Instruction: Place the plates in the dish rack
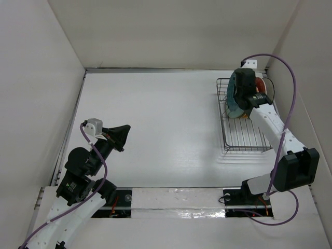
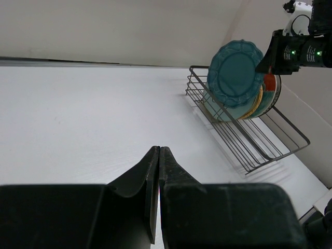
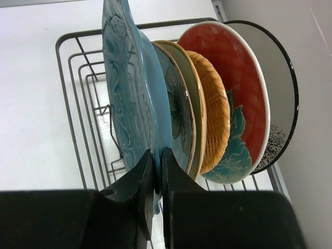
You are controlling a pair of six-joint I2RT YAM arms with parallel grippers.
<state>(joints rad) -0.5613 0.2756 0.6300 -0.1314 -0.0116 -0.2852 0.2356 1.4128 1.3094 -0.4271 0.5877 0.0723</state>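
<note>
The dark wire dish rack (image 1: 244,136) stands at the right back. Several plates stand upright in it: a dark-rimmed cream one (image 3: 277,88), a red one with a teal flower (image 3: 236,88), an orange one (image 3: 215,114), a pale green one (image 3: 199,98) and a floral tan-rimmed one (image 3: 179,114). My right gripper (image 3: 157,161) is shut on the rim of the scalloped dark teal plate (image 3: 124,88) and holds it upright at the left end of the row (image 2: 236,72). Whether it rests on the wires is hidden. My left gripper (image 2: 158,151) is shut and empty, raised at the left (image 1: 124,132).
The rack's near half (image 2: 259,148) holds bare wires and prongs. White walls close in the table at the back and both sides; the right wall (image 1: 306,104) runs right beside the rack.
</note>
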